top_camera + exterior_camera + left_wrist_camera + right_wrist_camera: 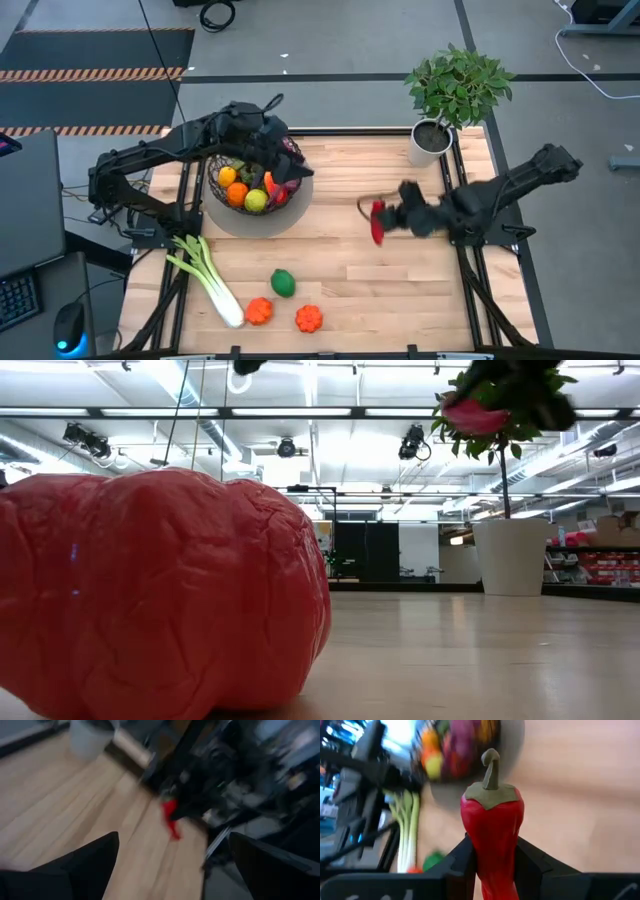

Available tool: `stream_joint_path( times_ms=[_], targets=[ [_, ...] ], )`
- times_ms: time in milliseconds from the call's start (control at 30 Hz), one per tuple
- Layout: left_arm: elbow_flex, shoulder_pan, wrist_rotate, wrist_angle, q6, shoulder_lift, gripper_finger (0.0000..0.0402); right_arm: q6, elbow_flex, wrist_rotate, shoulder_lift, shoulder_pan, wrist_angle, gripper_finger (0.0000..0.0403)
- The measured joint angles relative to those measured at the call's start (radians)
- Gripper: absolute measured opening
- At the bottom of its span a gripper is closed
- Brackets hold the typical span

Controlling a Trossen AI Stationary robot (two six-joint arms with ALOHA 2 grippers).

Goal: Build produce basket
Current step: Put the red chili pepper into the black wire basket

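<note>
The dark wire basket (pixel 222 192) stands at the table's far left and holds oranges, a lemon and purple pieces. My left gripper (pixel 283 160) hovers open and empty over the basket's right rim; its two fingers show wide apart in the left wrist view (pixel 175 870). My right gripper (pixel 388 220) is at mid-table right of the basket, shut on a red chilli (pixel 492 827). The chilli also shows in the high view (pixel 377 224) and high in the low view (pixel 474 415). A leek (pixel 205 276), a lime (pixel 283 283) and two orange pieces (pixel 259 311) (pixel 308 318) lie on the near table. My right gripper pinches the red chilli's body (pixel 492 865) between its two fingers (pixel 457 862), below the green cap. The cap and stem (pixel 491 767) stand out beyond the fingertips. The fingers come from the table's right side. The chilli is lifted clear of the table.
A white pot (pixel 431 141) with a green leafy plant (pixel 458 82) stands at the far right corner, behind my right arm. Bare wood lies between the basket and the chilli. One orange-red piece (pixel 160 595) fills the low view's left half.
</note>
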Motion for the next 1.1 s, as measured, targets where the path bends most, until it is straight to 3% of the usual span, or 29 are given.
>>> stream_joint_path(
  times_ms=[167,300,467,800,967,1100],
  targets=[
    [0.0,-0.023,-0.062,0.184,0.014,-0.003,0.0385,-0.247,0.06,0.012,-0.037,-0.169,0.093,0.0105],
    [0.0,-0.02,-0.105,0.269,-0.034,0.004,0.0385,-0.418,0.112,0.0,-0.072,-0.288,0.288,0.0106],
    [0.0,-0.02,-0.224,0.276,-0.044,0.046,0.0385,-0.622,0.132,-0.134,-0.072,-0.385,0.546,0.0106],
    [-0.002,-0.074,-0.278,0.36,0.019,0.178,0.0385,-0.646,0.131,-0.301,0.021,-0.469,0.629,0.0107],
    [-0.002,-0.1,-0.29,0.386,0.057,0.199,0.0385,-0.641,0.131,-0.315,0.07,-0.481,0.719,0.0107],
    [-0.002,-0.102,-0.365,0.364,0.069,0.203,0.0385,-0.639,0.131,-0.318,0.095,-0.48,0.805,0.0107]
  ],
)
